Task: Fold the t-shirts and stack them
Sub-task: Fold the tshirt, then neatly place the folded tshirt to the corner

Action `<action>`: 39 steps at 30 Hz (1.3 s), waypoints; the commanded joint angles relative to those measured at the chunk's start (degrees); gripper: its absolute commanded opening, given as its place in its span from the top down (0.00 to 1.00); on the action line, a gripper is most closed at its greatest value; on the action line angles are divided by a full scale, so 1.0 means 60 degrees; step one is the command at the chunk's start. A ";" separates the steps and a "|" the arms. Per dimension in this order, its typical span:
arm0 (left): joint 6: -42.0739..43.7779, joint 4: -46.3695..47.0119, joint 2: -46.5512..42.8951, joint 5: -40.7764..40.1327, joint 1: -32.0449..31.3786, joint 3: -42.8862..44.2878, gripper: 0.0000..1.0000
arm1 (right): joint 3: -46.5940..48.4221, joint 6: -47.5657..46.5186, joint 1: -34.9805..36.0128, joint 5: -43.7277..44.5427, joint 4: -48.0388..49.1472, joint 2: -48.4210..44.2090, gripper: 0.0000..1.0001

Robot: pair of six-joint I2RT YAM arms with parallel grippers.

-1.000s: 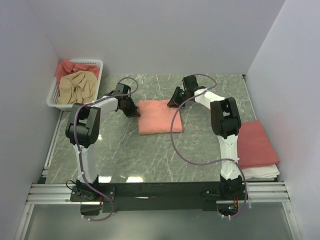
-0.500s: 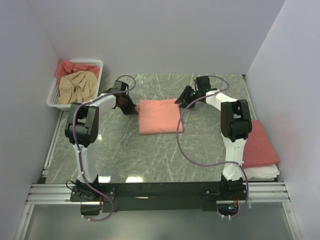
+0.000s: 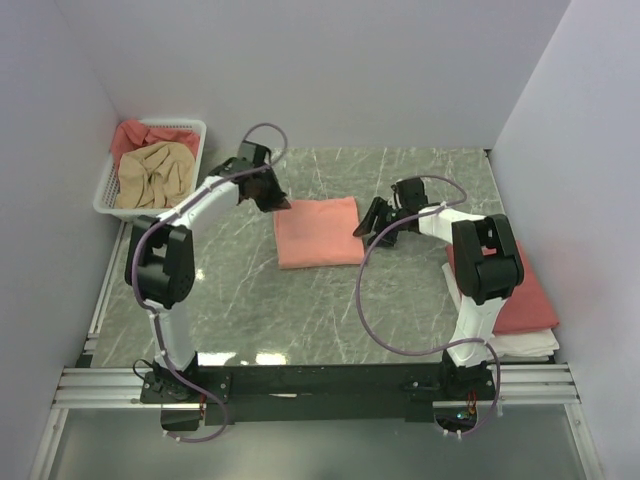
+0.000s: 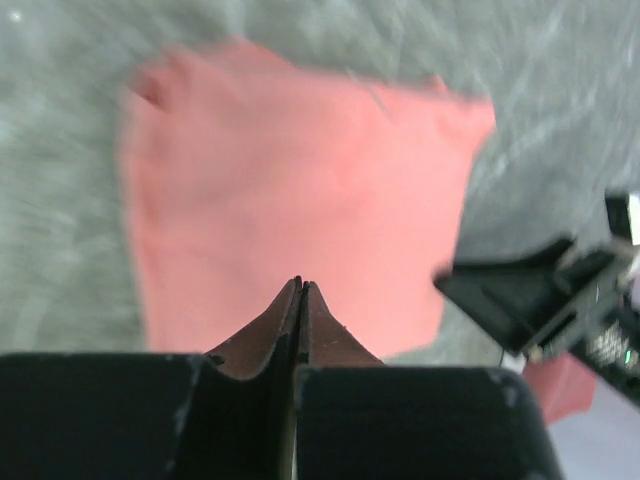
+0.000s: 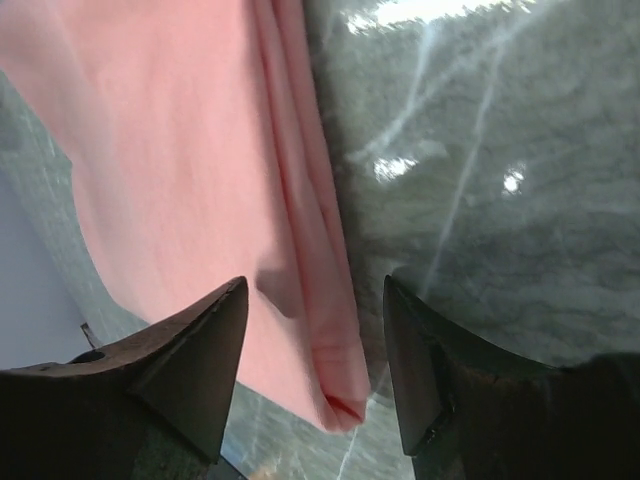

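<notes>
1. Pincers wait at two sides of the salmon-pink t-shirt (image 3: 318, 232), which lies folded into a flat, nearly square pad in the middle of the grey marbled tabletop (image 3: 300, 310).
2. Along the pad's right side runs a thick, layered fold, going from the far side toward the near side.
3. At that fold, low over the cloth, is the right pincer (image 3: 370, 227). Its fingers (image 5: 190, 370) are spread apart and hold nothing. In its wrist view one finger is over the cloth and the other over bare tabletop, so the fold runs between them. The shirt lies to this pincer's left.
4. At the pad's far left corner hovers the left pincer (image 3: 274, 200). Its fingers are pressed together with nothing between them, and the shirt spreads out ahead of it.
5. Well apart, at the right near edge beside the right arm's base, a folded rose-red t-shirt (image 3: 515, 285) tops a stack of pale cloth (image 3: 520, 345).
6. Judging from this, the right arm is nearer both the fold and the stack, so carrying the pad rightward would suit it.
7. In the far left corner a white basket (image 3: 197, 150) holds a crumpled beige-tan t-shirt (image 3: 150, 178) and a red t-shirt (image 3: 133, 133), both unfolded.
</notes>
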 commanded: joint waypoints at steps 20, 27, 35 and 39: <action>-0.0650 0.1111 0.1125 -0.0029 -0.2201 -0.1329 0.99 | 0.0228 0.0534 0.1674 0.2319 0.0034 0.0567 0.62; -0.0475 0.0468 0.0569 -0.0365 -0.2201 -0.0905 0.99 | -0.0181 0.1221 0.1660 0.3225 -0.0012 0.0100 1.00; -0.0108 -0.0192 -0.1100 -0.0513 -0.2143 -0.1285 0.99 | -0.0930 0.2686 0.1221 0.4707 -0.1033 -0.1190 1.00; 0.0038 -0.0353 -0.1687 -0.0381 -0.2113 -0.1432 0.99 | -0.0506 0.3082 0.1045 0.5482 -0.2394 -0.1059 1.00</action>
